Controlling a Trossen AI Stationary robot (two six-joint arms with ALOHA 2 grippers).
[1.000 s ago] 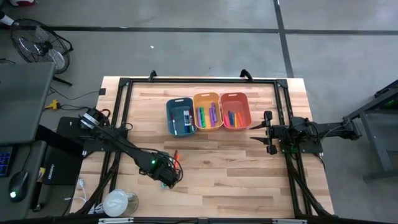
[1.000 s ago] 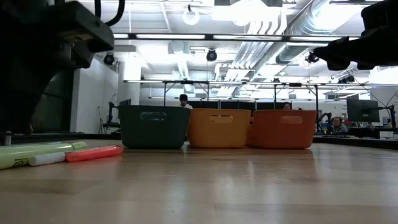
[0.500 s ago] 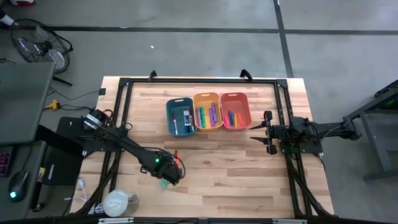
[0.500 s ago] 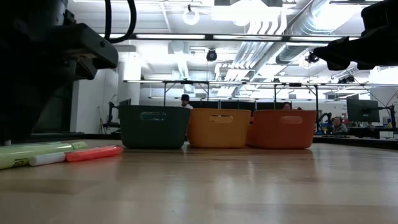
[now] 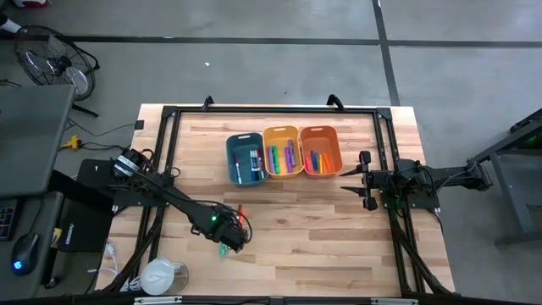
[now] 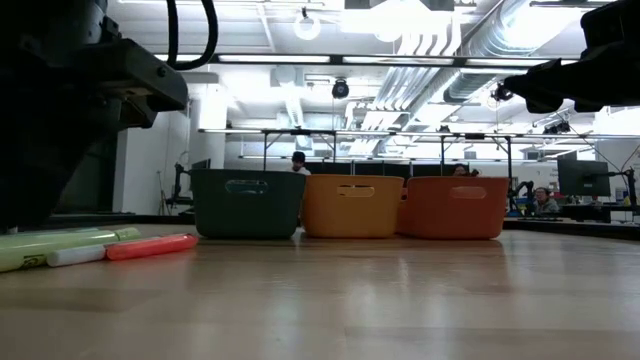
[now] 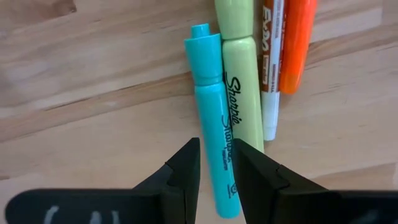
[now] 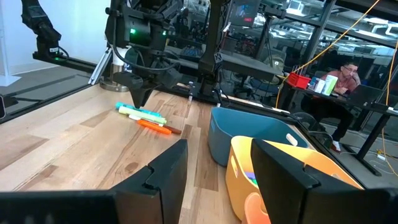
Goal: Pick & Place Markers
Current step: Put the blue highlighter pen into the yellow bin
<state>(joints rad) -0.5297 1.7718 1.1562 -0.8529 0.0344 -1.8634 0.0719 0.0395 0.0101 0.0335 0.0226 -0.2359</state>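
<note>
Several markers lie side by side flat on the wooden table near its front left: a teal one (image 7: 210, 93), a yellow one (image 7: 239, 81), a white one (image 7: 268, 74) and an orange one (image 7: 295, 43). My left gripper (image 7: 216, 146) points straight down over them, open, with one finger on each side of the teal marker's barrel. In the high view it stands at the front left (image 5: 230, 244). My right gripper (image 5: 367, 180) waits level at the table's right side, open, with nothing between its fingers. My left gripper comes from above with its fingers (image 7: 186, 165) across the teal marker's barrel (image 7: 214, 134), near the end away from the cap. The marker lies flat on the table. Whether the fingers touch it, I cannot tell.
Three bins stand in a row at the table's far middle: teal (image 5: 246, 158), yellow-orange (image 5: 282, 151) and orange (image 5: 320, 150), each with markers inside. A black frame rail (image 5: 271, 110) runs round the table. Bare wood lies between the bins and the near edge.
My left gripper has sunk a little onto the row of markers and shifted slightly toward the table's right, then held still. Its fingers keep the same gap. The markers have not moved.
</note>
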